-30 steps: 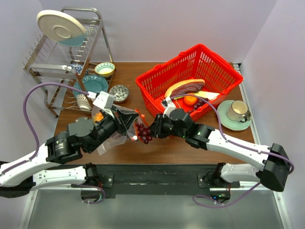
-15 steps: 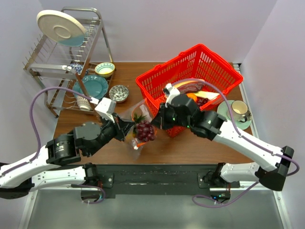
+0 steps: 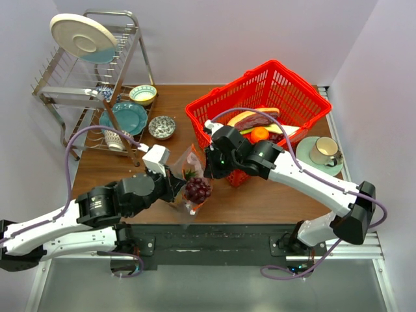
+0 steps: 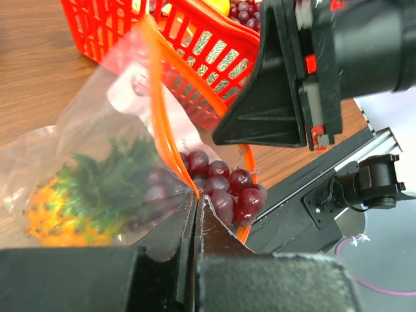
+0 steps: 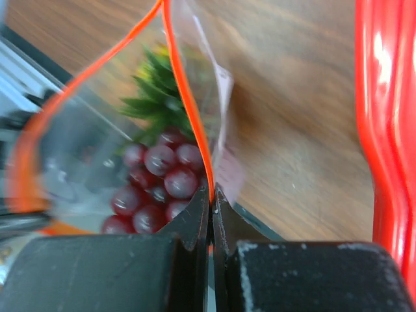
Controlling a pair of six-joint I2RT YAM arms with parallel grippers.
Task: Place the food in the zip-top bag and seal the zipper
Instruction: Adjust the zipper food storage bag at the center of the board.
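No text, brand, number or sign can be read in any view. The only printed item is a small white label [image 4: 123, 96] on the clear zip-top bag [image 4: 78, 133]. In the left wrist view it sits at about 10 o'clock from the grape bunch [image 4: 224, 188]. Its markings are too blurred to make out.

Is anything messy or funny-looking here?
Nothing spilled. On the zip-top bag, the zipper gapes wide open between the left gripper and right gripper, both pinching it, with the pineapple and grapes inside. The plate lies tilted atop the dish rack.
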